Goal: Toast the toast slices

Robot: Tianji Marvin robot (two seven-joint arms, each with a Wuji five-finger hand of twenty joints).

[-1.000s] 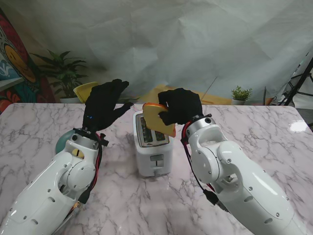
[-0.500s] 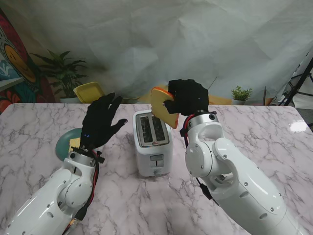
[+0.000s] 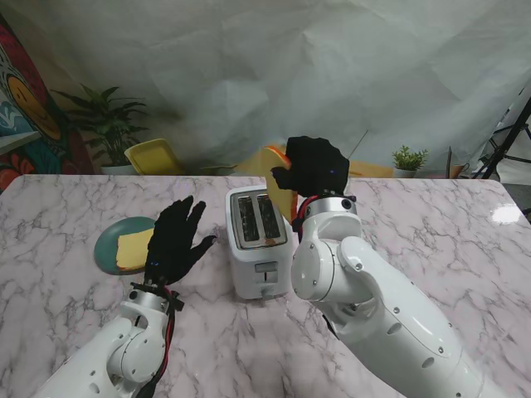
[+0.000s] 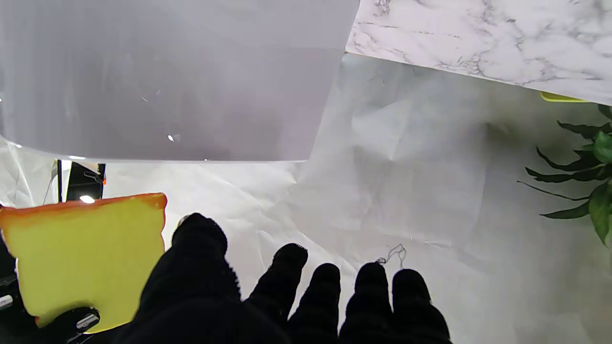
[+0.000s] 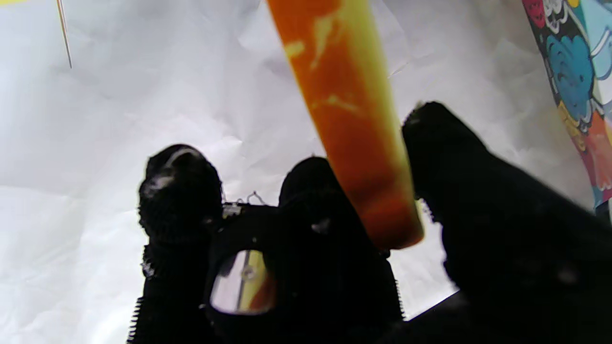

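Two toast slices are in view. The first toast slice (image 3: 280, 176) is clamped in the right robot hand (image 3: 311, 166), raised above the far right end of the toaster (image 3: 259, 242) and clear of it. In the right wrist view this slice (image 5: 351, 124) sits edge-on between the thumb and the other fingers (image 5: 483, 200), with its orange crust facing the camera. In the left wrist view the same slice (image 4: 83, 258) shows its pale yellow face with an orange crust along one edge.

The second toast slice (image 3: 133, 249) lies flat on a teal plate (image 3: 108, 242) on the surface (image 3: 448, 240), to the left of the toaster and well apart from it.

The toaster is white, stands upright near the middle of the marble surface, and has two slots on top. Both slots appear to hold no bread. A lever is visible on the side nearer to me.

The left robot hand (image 3: 176, 240) holds nothing. Its fingers (image 4: 373, 296) are spread apart and extended, and the hand hovers between the plate and the toaster, just beside the toaster's left side. It does not touch the toaster.

A yellow chair (image 3: 153, 156) and a potted plant (image 3: 106, 123) stand beyond the far edge of the surface.
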